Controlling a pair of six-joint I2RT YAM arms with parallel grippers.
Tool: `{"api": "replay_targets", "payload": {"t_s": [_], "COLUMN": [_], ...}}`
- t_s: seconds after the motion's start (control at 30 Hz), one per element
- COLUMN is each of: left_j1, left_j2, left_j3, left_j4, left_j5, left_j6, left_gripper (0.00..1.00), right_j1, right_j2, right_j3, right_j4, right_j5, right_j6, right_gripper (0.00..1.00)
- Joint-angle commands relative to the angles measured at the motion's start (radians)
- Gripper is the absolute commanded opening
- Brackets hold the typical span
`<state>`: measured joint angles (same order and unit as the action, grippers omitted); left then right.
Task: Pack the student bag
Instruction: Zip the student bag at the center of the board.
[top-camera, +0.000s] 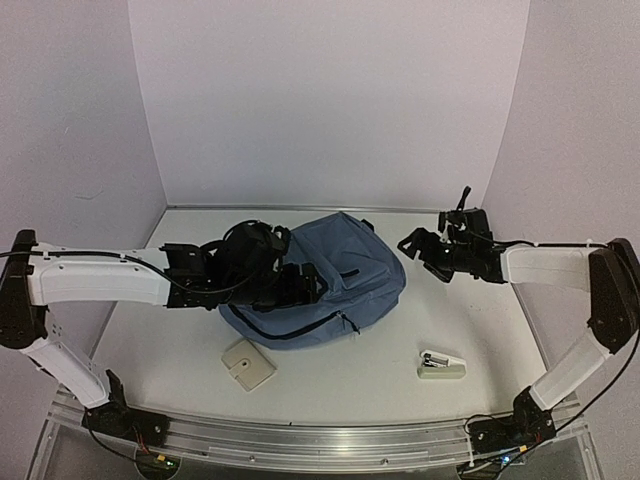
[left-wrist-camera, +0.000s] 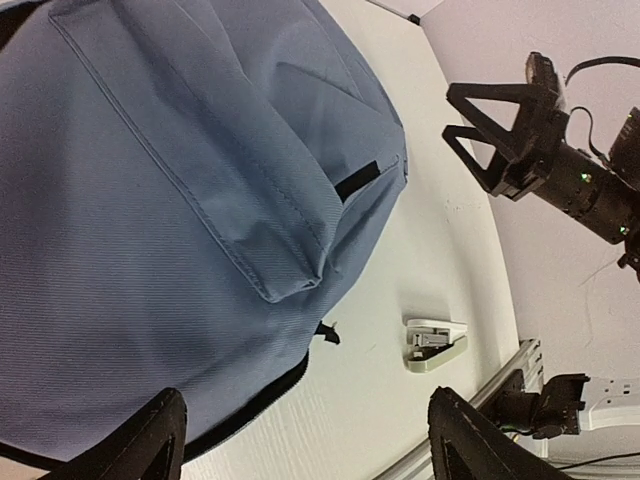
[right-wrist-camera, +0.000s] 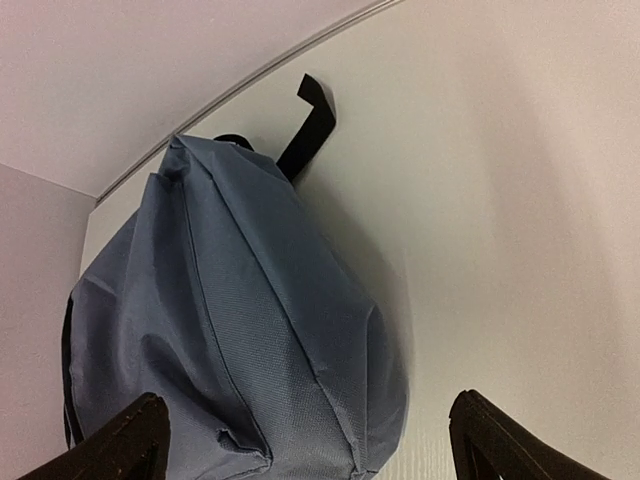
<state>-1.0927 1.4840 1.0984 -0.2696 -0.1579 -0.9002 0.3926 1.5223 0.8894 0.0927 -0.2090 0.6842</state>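
top external view shows the student bag (top-camera: 345, 275) lying flat at the middle of the table (top-camera: 340, 395), with a black strap showing at the far right end. a zip pull (left-wrist-camera: 327, 332) sits on the bag's near edge, but you cannot tell from these views whether that zip is open.

the white stapler-like item (top-camera: 441, 365) at the near right and the beige square pad (top-camera: 247, 363) just near of the bag both lie outside it. so the step in hand is most likely opening the bag. to do it well, bring your left gripper (top-camera: 298, 285) onto the pull or the near lip, not a loose fold of fabric. pin the soft body from the other side so it doesn't drag.

your left arm (top-camera: 100, 280) reaches low across from the left, with its jaws spread wide over the bag's left part and nothing between them. your right gripper (top-camera: 425, 245) hangs beside the bag's right end, apart from it, with its jaws likewise released and empty.
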Motion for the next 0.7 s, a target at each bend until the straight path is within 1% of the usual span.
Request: {"api": "replay_targets", "payload": {"t_s": [0.0,0.1,0.13,0.2,0.23,0.33,0.37,0.4,0.53,0.67], "left_j1": [-0.022,-0.044,-0.046,-0.048,-0.049,-0.049,-0.051,-0.054,-0.062,-0.062], "left_j2": [0.089,0.154,0.176,0.206,0.215,0.245,0.254,0.264,0.299,0.315], "left_j3": [0.037,0.055,0.061,0.051,0.04,0.04,0.046,0.056,0.072,0.048], "left_j4": [0.128,0.14,0.137,0.153,0.173,0.205,0.203,0.201,0.192,0.173], "left_j5": [0.075,0.116,0.132,0.15,0.154,0.19,0.193,0.194,0.21,0.179], "left_j6": [-0.116,-0.133,-0.14,-0.161,-0.171,-0.189,-0.19,-0.19,-0.201,-0.211], "left_gripper": [0.84,0.86,0.87,0.87,0.87,0.87,0.87,0.86,0.82,0.74], "right_j1": [0.003,0.003,0.003,0.003,0.003,0.012,0.018,0.024,0.08,0.158], "right_j2": [0.115,0.164,0.174,0.185,0.185,0.141,0.11,0.086,-0.042,-0.121], "right_j3": [0.0,-0.003,-0.012,-0.037,-0.051,-0.103,-0.126,-0.144,-0.231,-0.278], "right_j4": [0.146,0.182,0.211,0.273,0.301,0.326,0.327,0.327,0.328,0.326], "right_j5": [-0.13,-0.122,-0.142,-0.198,-0.216,-0.184,-0.163,-0.147,-0.074,-0.018], "right_j6": [0.019,0.026,0.039,0.068,0.086,0.134,0.145,0.152,0.205,0.247], "right_gripper": [0.91,0.83,0.78,0.66,0.57,0.16,0.06,0.01,0.0,0.0]}}
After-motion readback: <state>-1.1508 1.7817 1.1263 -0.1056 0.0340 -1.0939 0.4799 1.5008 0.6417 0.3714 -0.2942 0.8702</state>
